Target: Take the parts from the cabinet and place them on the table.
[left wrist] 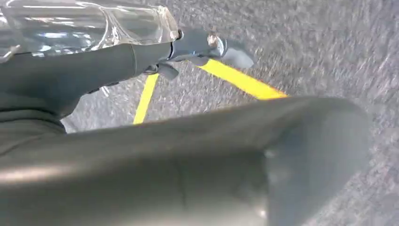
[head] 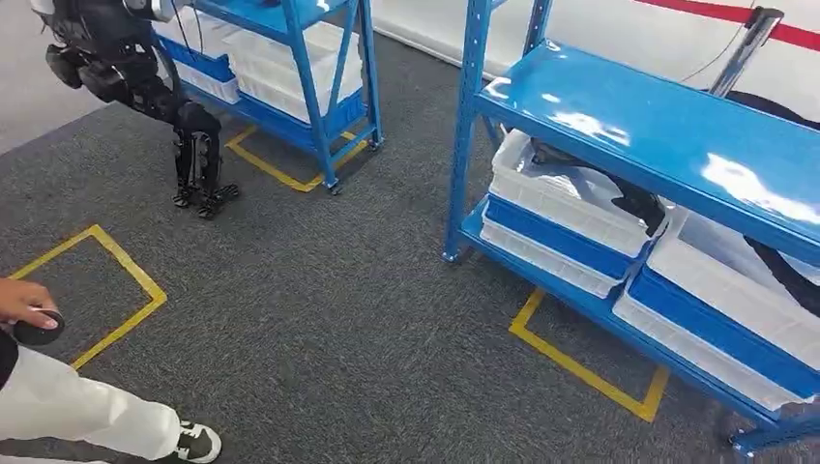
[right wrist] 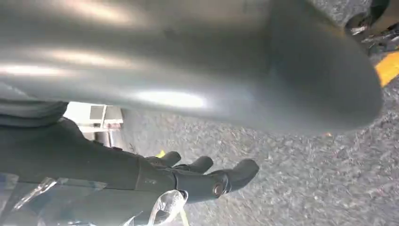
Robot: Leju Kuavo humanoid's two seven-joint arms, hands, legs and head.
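Left hand (left wrist: 179,155): fingers (left wrist: 197,46) stretched out over carpet (left wrist: 339,42), clear plastic (left wrist: 84,23) lying against them, can't tell if gripped or loose. Right hand (right wrist: 188,61): same deal, fingers (right wrist: 207,181) out straight, clear plastic (right wrist: 70,207) alongside, can't tell either. Person's hand (head: 21,300) at lower left holding dark round object (head: 39,332). Yellow tape square (head: 121,261) just beyond. Blue rack (head: 658,126) on right, white bins (head: 561,188) on low shelf, dark parts (head: 633,201) sitting in upper bin. Farther off, second blue rack (head: 300,58), another robot (head: 145,77) beside it.
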